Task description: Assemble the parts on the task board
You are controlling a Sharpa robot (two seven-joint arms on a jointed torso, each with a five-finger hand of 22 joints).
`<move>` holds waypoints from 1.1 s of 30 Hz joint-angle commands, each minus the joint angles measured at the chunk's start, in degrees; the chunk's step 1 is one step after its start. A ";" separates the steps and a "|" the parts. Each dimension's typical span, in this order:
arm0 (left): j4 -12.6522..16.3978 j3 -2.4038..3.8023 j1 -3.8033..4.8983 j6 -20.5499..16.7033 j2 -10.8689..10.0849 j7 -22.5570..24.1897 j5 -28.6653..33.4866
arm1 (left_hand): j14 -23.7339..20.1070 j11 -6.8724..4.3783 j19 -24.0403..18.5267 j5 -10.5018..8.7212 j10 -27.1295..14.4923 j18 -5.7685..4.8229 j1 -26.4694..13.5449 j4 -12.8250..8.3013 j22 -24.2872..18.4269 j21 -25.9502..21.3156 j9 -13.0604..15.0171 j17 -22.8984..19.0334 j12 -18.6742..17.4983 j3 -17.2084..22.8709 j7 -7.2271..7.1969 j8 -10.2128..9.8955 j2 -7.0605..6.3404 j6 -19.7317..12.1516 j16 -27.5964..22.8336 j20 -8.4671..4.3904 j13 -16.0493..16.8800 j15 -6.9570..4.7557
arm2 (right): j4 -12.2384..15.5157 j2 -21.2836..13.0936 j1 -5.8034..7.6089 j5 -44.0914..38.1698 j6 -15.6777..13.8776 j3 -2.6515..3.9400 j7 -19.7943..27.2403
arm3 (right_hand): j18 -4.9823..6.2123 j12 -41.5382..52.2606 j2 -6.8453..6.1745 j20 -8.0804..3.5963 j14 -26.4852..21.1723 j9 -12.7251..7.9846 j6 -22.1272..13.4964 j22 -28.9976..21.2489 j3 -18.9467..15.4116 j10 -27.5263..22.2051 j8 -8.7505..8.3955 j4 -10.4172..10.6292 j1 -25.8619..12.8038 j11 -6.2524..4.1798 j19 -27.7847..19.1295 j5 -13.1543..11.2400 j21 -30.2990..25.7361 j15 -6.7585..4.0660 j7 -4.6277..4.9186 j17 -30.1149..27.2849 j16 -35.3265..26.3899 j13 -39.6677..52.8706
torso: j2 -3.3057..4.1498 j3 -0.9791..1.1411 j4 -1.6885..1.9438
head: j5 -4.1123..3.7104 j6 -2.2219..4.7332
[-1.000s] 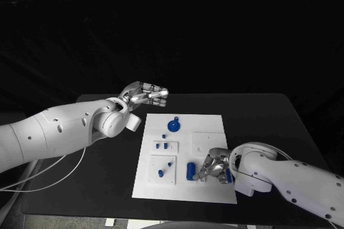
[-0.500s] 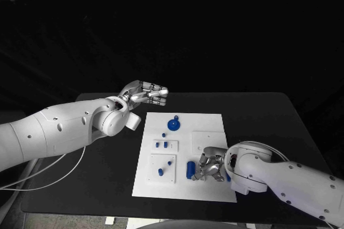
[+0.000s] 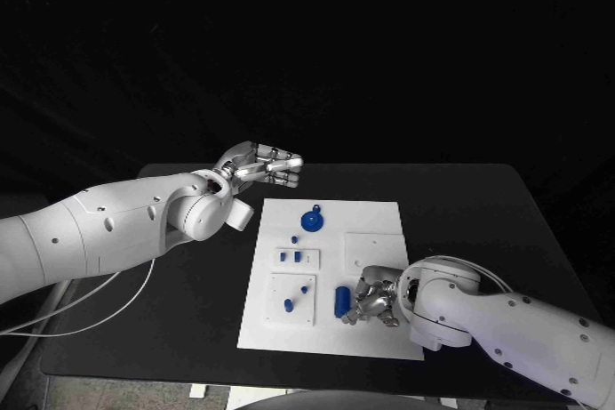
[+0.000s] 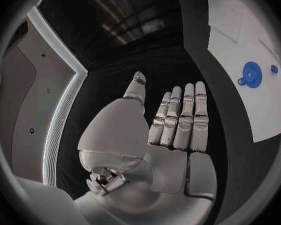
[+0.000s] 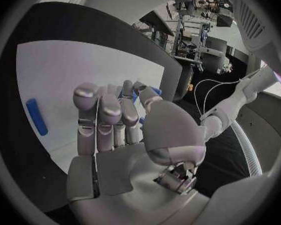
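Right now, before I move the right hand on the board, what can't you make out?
- Right hand, head view: its back partly hides the curled fingertips.
- Right wrist view: a blue part peeks behind the fingers; held or not, unclear.
- Small parts on the task board: too small to identify.

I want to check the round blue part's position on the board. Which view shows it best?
The head view: the round blue part lies unobstructed at the task board's far end. The left wrist view shows it too, but distorted near the rim.

Task board (image 3: 374, 228) smooth matt white; blue parts (image 3: 312, 221) glossy plastic; table (image 3: 475, 205) matt black; fingers (image 4: 178, 116) shiny metal.
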 commanded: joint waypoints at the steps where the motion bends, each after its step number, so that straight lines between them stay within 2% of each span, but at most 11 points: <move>1: 0.12 0.03 0.02 1.08 0.01 0.09 0.30 | -0.33 0.11 -0.06 0.13 -0.28 0.14 -0.52 0.34 -0.05 -0.19 -0.05 0.04 0.18 -0.08 0.01 -0.10 -0.10 -0.05 -0.24 0.54 0.09 0.15 | -0.17 0.18 -0.18 -2.11 0.27 -0.02 -1.18 | -0.70 0.29 0.68 -0.38 -0.07 0.88 0.07 4.25 1.82 0.65 0.18 -1.63 -0.61 0.02 3.24 -1.77 -0.03 -0.47 -0.29 -0.18 -0.39 2.89 | 0.02 0.04 0.02 | 0.03 -0.06; 4: 0.11 0.03 0.02 1.08 -0.02 0.06 0.29 | -0.41 0.12 -0.08 0.13 -0.33 0.15 -0.56 0.43 -0.05 -0.20 -0.04 0.04 0.18 -0.09 0.00 -0.08 -0.08 0.03 -0.24 0.55 0.09 0.18 | -0.44 0.27 -0.25 -2.68 -0.16 -0.02 -1.46 | -0.72 0.35 1.75 -0.36 -0.07 1.60 -0.09 4.21 3.93 0.78 0.21 -3.34 -0.30 0.04 3.24 -1.81 -0.01 -0.43 -0.16 -0.31 -0.45 3.04 | -0.01 0.03 -0.04 | 0.04 -0.15; 5: 0.11 0.03 0.02 1.09 -0.03 0.05 0.29 | -0.41 0.12 -0.08 0.13 -0.33 0.15 -0.56 0.43 -0.05 -0.20 -0.04 0.04 0.18 -0.09 0.00 -0.08 -0.08 0.03 -0.24 0.55 0.09 0.18 | -0.59 0.32 -0.27 -2.88 -0.28 -0.02 -1.54 | -0.73 0.48 2.42 -0.32 -0.05 2.01 -0.03 4.21 5.39 0.89 0.25 -4.06 -0.18 0.14 3.25 -2.72 0.03 -0.37 -0.01 -0.36 -0.46 3.13 | -0.01 0.02 -0.07 | 0.05 -0.19; 7: 0.14 0.03 0.03 1.11 -0.05 0.02 0.29 | -0.40 0.12 -0.08 0.11 -0.31 0.15 -0.61 0.50 -0.05 -0.20 -0.04 0.04 0.18 -0.11 0.01 -0.09 -0.09 0.01 -0.23 0.56 0.09 0.17 | -0.85 0.42 -0.29 -3.17 -0.60 -0.03 -1.72 | -0.67 0.71 2.89 -0.16 -0.04 4.06 0.18 4.22 9.60 1.20 0.27 -6.35 -1.84 0.25 3.25 -4.16 0.20 -0.23 0.10 -0.54 -0.46 3.47 | 0.01 0.02 -0.05 | 0.05 -0.25; 10: 0.18 0.03 0.03 1.19 -0.10 -0.11 0.27 | -0.38 0.13 -0.08 0.14 -0.30 0.15 -0.65 0.58 -0.05 -0.20 -0.04 0.05 0.18 -0.09 0.01 -0.09 -0.01 -0.02 -0.23 0.56 0.09 0.17 | -1.16 0.55 -0.32 -3.37 -1.21 -0.03 -1.88 | -0.63 0.55 3.76 -0.13 -0.07 5.63 0.09 4.18 12.04 1.25 0.25 -6.95 -2.95 0.26 3.24 -6.91 0.17 -0.19 0.17 -0.73 -0.52 3.60 | 0.03 0.03 -0.03 | 0.03 -0.27; 13: 0.20 0.03 0.03 1.22 -0.18 -0.20 0.24 | -0.38 0.13 -0.08 0.14 -0.30 0.15 -0.65 0.58 -0.05 -0.20 -0.04 0.05 0.18 -0.09 0.01 -0.09 -0.01 -0.02 -0.23 0.56 0.09 0.17 | -1.34 0.56 -0.34 -3.41 -1.95 -0.03 -1.94 | -0.61 0.51 3.78 -0.11 -0.07 7.24 0.01 4.14 13.62 1.35 0.23 -7.17 -3.92 0.24 3.25 -7.16 0.24 -0.20 0.10 -0.88 -0.51 3.77 | 0.02 0.05 -0.02 | 0.04 -0.35; 16: 0.23 0.03 0.03 1.23 -0.25 -0.27 0.18 | -0.41 0.11 -0.09 0.13 -0.28 0.15 -0.67 0.69 -0.05 -0.20 -0.03 0.04 0.19 -0.09 0.00 -0.08 -0.06 0.12 -0.23 0.56 0.09 0.17 | -1.47 0.52 -0.35 -3.33 -2.42 -0.03 -2.04 | -0.65 0.73 3.93 -0.16 -0.10 8.86 0.08 4.12 14.23 1.56 0.22 -6.90 -4.43 0.18 3.27 -7.05 0.49 -0.26 -0.02 -0.97 -0.39 4.04 | 0.04 0.06 0.00 | 0.06 -0.37; 19: 0.22 0.03 0.03 1.26 -0.27 -0.33 0.12 | -0.41 0.11 -0.09 0.13 -0.28 0.15 -0.67 0.69 -0.05 -0.20 -0.03 0.04 0.19 -0.09 0.00 -0.08 -0.06 0.12 -0.23 0.56 0.09 0.17 | -1.63 0.40 -0.35 -3.19 -2.45 -0.03 -2.15 | -0.67 0.86 3.98 -0.20 -0.12 9.62 0.13 4.10 14.62 1.67 0.22 -6.89 -4.58 0.14 3.28 -6.88 0.66 -0.29 -0.05 -1.09 -0.38 4.21 | 0.06 0.04 -0.02 | 0.06 -0.41; 24: 0.23 0.03 0.03 1.32 -0.32 -0.42 0.09 | -0.41 0.09 -0.11 0.12 -0.27 0.15 -0.77 0.82 -0.05 -0.21 -0.03 0.05 0.18 -0.10 -0.01 -0.08 -0.03 0.12 -0.23 0.57 0.09 0.18 | -1.86 0.19 -0.36 -2.70 -2.07 -0.03 -2.35 | -0.70 0.92 3.97 -0.22 -0.10 10.11 0.18 4.09 14.82 1.72 0.22 -6.88 -4.72 0.12 3.27 -6.25 0.73 -0.31 -0.08 -1.06 -0.26 4.30 | 0.03 0.01 -0.05 | 0.09 -0.59; 27: 0.23 0.02 0.03 1.33 -0.33 -0.47 0.08 | -0.41 0.09 -0.11 0.12 -0.27 0.15 -0.77 0.82 -0.05 -0.21 -0.03 0.05 0.18 -0.10 -0.01 -0.08 -0.03 0.12 -0.23 0.57 0.09 0.18 | -1.92 0.06 -0.36 -2.39 -1.64 -0.03 -2.39 | -0.73 0.98 3.52 -0.23 -0.12 10.61 0.28 4.12 14.82 1.76 0.23 -7.27 -4.66 0.10 3.28 -4.47 0.91 -0.31 -0.10 -1.09 -0.22 4.39 | 0.01 0.02 -0.04 | 0.12 -0.59; 33: 0.20 0.02 0.03 1.32 -0.36 -0.58 0.02 | -0.43 0.09 -0.12 0.17 -0.29 0.15 -0.64 0.87 -0.04 -0.21 -0.04 0.04 0.18 -0.04 -0.01 -0.09 -0.08 0.08 -0.23 0.58 0.09 0.18 | -2.08 -0.04 -0.36 -1.66 -0.78 -0.03 -2.22 | -0.74 0.99 3.52 -0.23 -0.13 10.81 0.25 4.10 14.70 1.79 0.21 -7.32 -4.70 0.09 3.26 -4.57 0.87 -0.31 -0.12 -1.13 -0.22 4.42 | -0.01 0.01 -0.03 | 0.13 -0.62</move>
